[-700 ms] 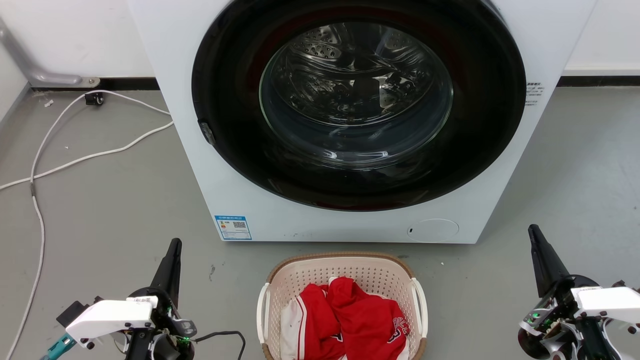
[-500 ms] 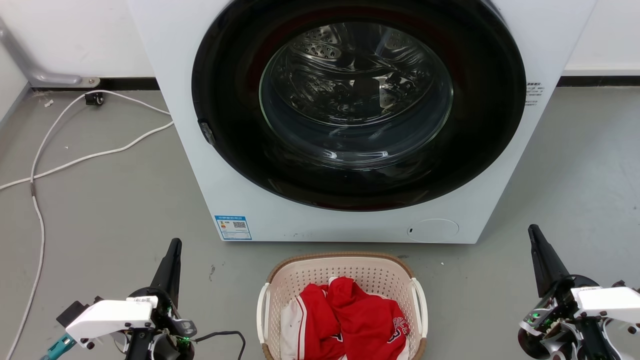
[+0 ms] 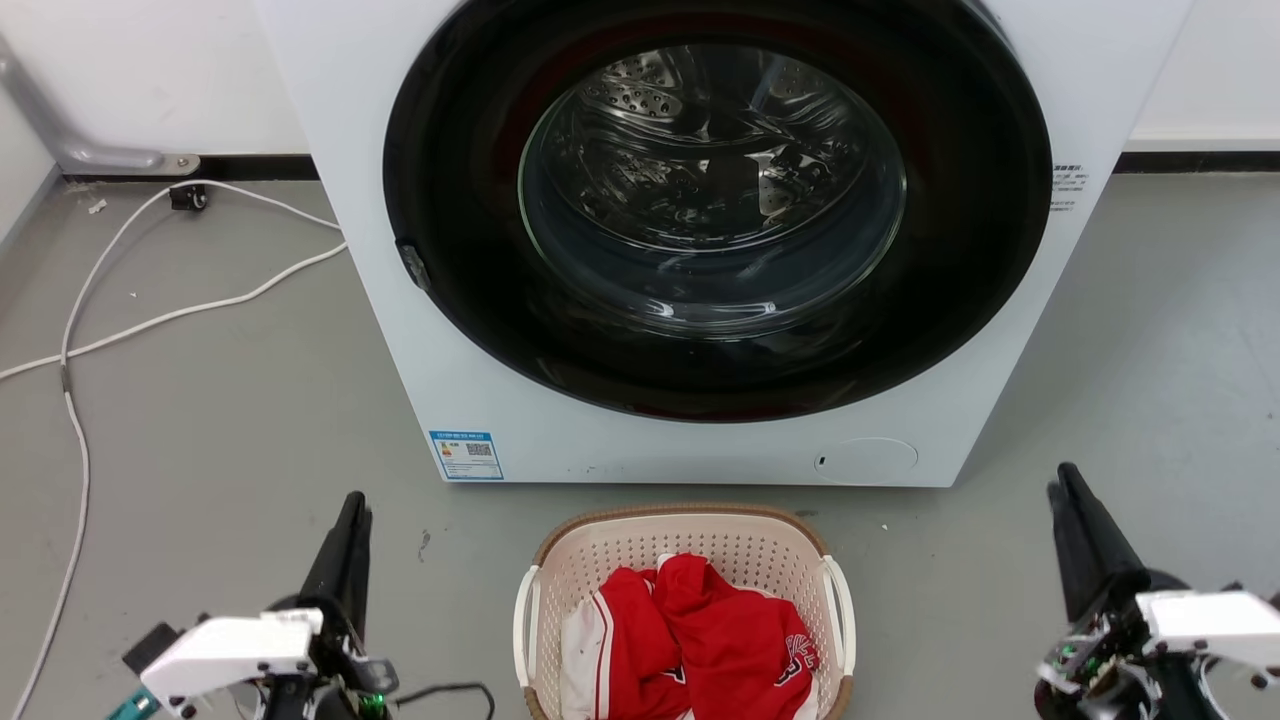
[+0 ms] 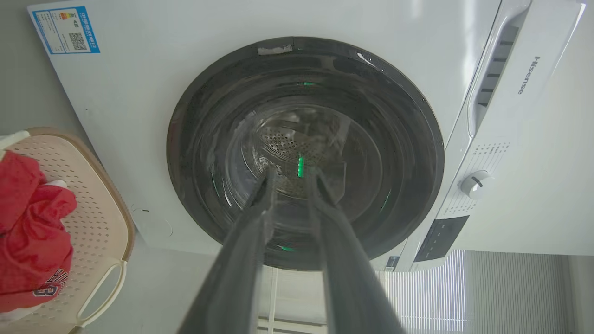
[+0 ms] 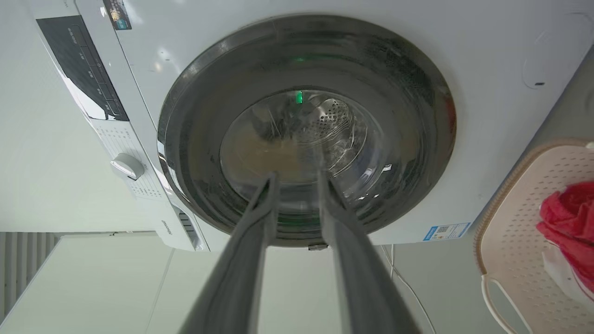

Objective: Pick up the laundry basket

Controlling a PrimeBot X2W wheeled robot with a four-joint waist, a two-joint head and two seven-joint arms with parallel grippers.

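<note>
Laundry basket (image 3: 690, 545) at bottom centre of head view, between left gripper (image 3: 351, 500) and right gripper (image 3: 1060, 478); side handles (image 3: 521, 620) face them, left slightly nearer. Both finger pairs slightly parted, empty.

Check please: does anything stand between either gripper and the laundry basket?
Nothing solid: bare floor separates the laundry basket from the left gripper and the right gripper. Only a thin black cable lies beside the left one.
</note>
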